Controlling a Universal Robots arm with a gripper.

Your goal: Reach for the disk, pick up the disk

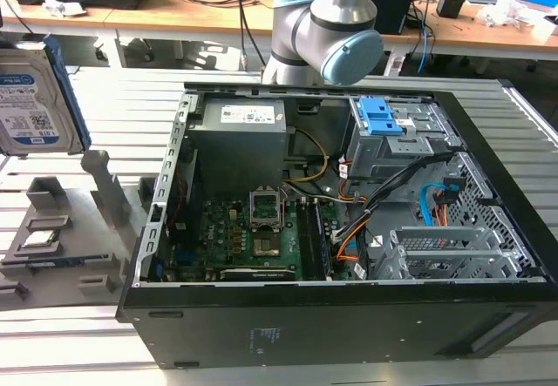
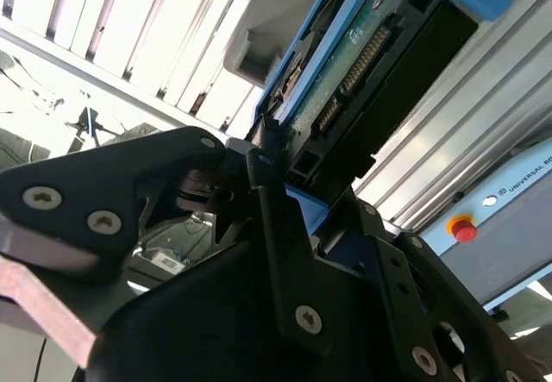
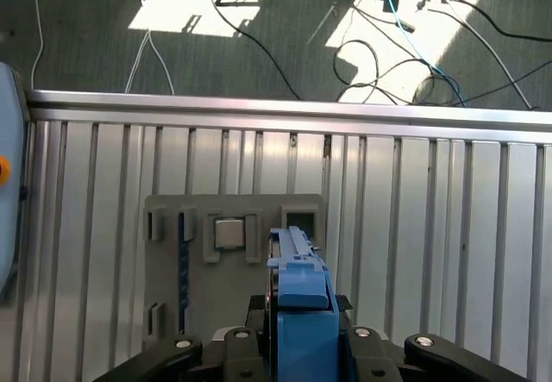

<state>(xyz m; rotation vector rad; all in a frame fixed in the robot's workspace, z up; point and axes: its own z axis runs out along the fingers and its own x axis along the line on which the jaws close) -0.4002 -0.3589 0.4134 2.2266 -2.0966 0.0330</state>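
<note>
The disk [image 1: 30, 98], a silver-grey hard drive with a white-and-blue label and a blue rail on its edge, hangs in the air at the exterior view's far left, above the grey holder [image 1: 96, 220]. In the first wrist view I see the disk [image 3: 302, 287] edge-on with its blue rail uppermost, and my gripper [image 3: 302, 341] is shut on it, a black finger on each side. The second wrist view shows the disk's green circuit board and connector [image 2: 362, 63] just past a black finger [image 2: 276, 227].
An open black computer case [image 1: 488, 142] fills the middle and the exterior view's right, with the arm [image 1: 336, 29] behind it. The grey holder [image 3: 233, 218] lies on the slatted metal table [image 3: 431, 227], carrying a small square chip [image 3: 228, 234] and a blue strip [image 3: 183, 261].
</note>
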